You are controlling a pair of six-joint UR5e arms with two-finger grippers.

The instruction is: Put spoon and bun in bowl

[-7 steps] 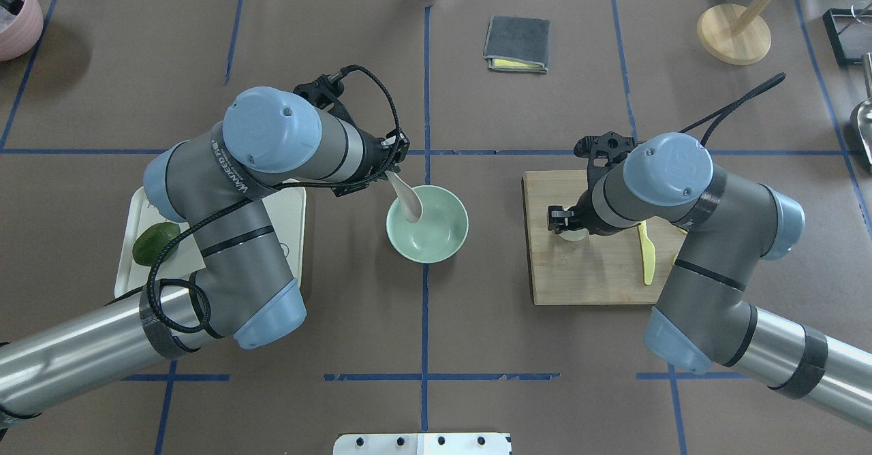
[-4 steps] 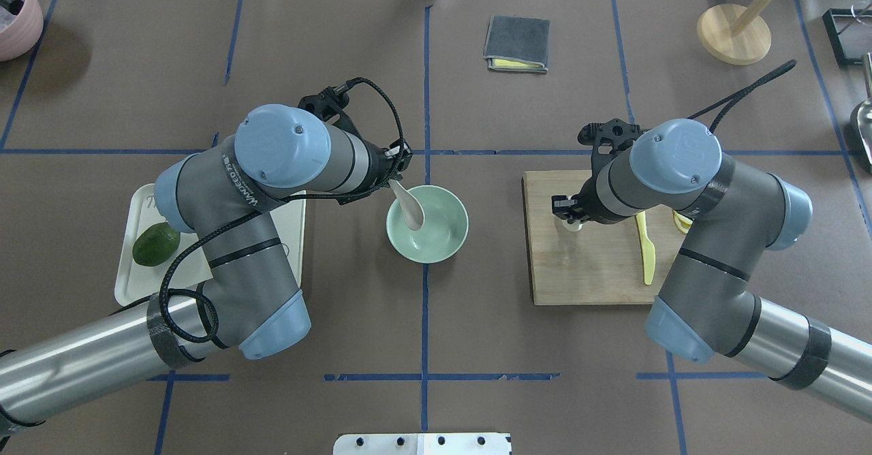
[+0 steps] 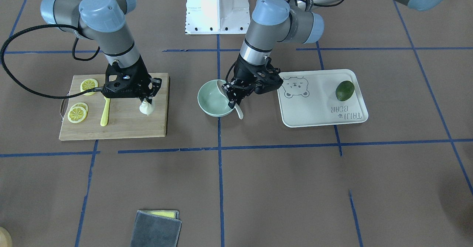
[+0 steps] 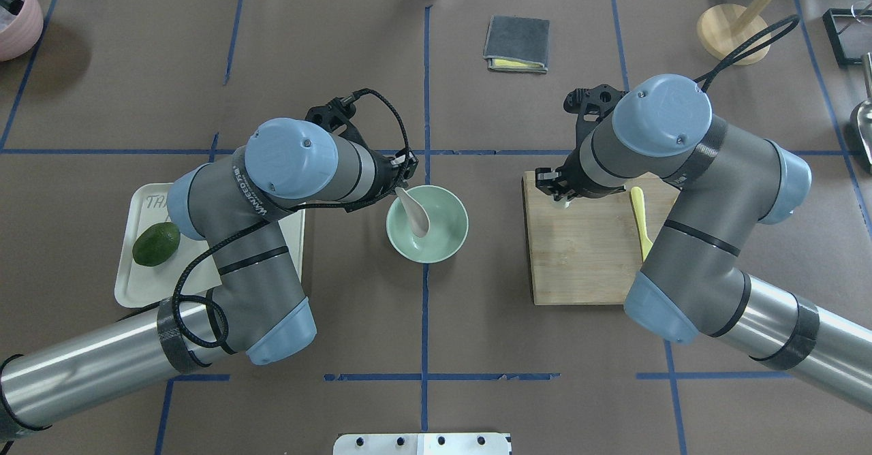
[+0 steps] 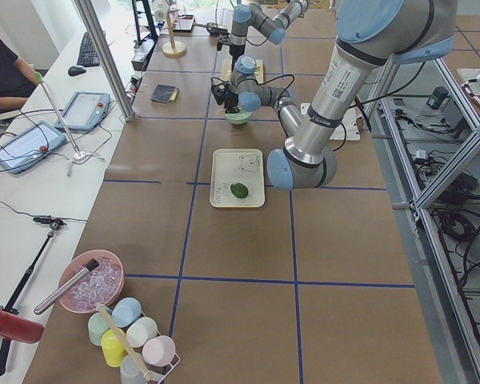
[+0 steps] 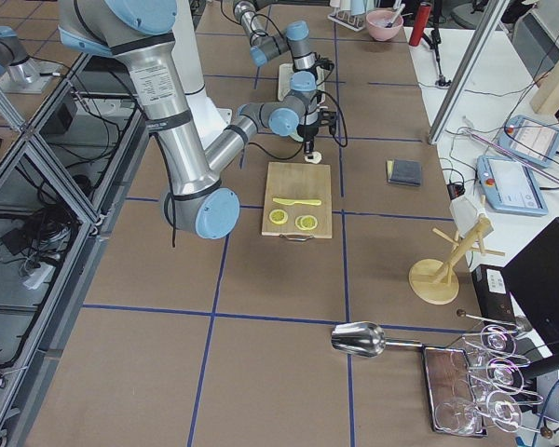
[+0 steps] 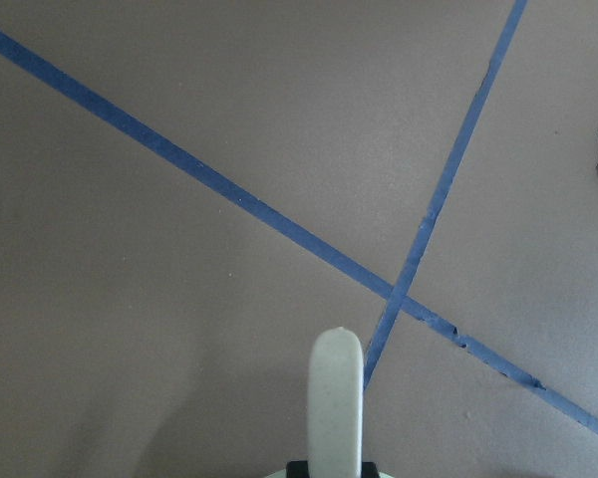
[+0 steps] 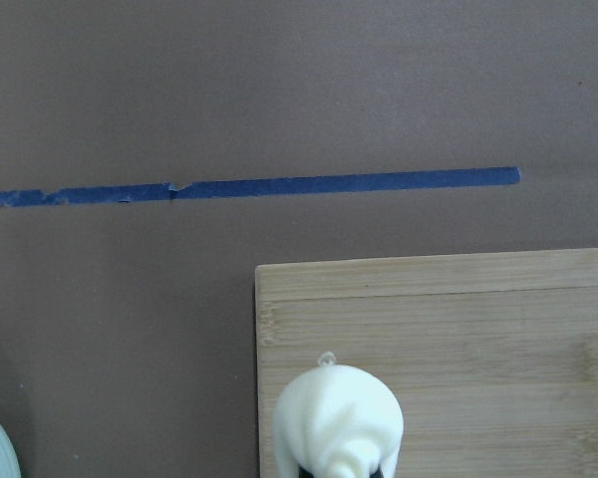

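My left gripper (image 4: 402, 184) is shut on the handle of the cream spoon (image 4: 415, 213). The spoon hangs tilted with its scoop over the left part of the mint-green bowl (image 4: 451, 229). In the front view the gripper (image 3: 232, 96) and spoon (image 3: 238, 111) are at the bowl's (image 3: 207, 100) right rim. The left wrist view shows the spoon (image 7: 336, 398) between the jaws. My right gripper (image 4: 558, 193) is shut on the white bun (image 3: 147, 107) just above the bamboo cutting board (image 4: 586, 257). The right wrist view shows the bun (image 8: 339, 418) over the board's corner.
A yellow plastic knife (image 3: 105, 112) and lemon slices (image 3: 77, 114) lie on the board. A white tray (image 3: 317, 102) with a green fruit (image 3: 344, 90) lies on the bowl's other side. A folded grey cloth (image 4: 516, 43) lies at the far middle.
My right gripper has lifted the bun and moved it toward the board's far corner. My left gripper has shifted slightly, carrying the spoon further over the bowl.
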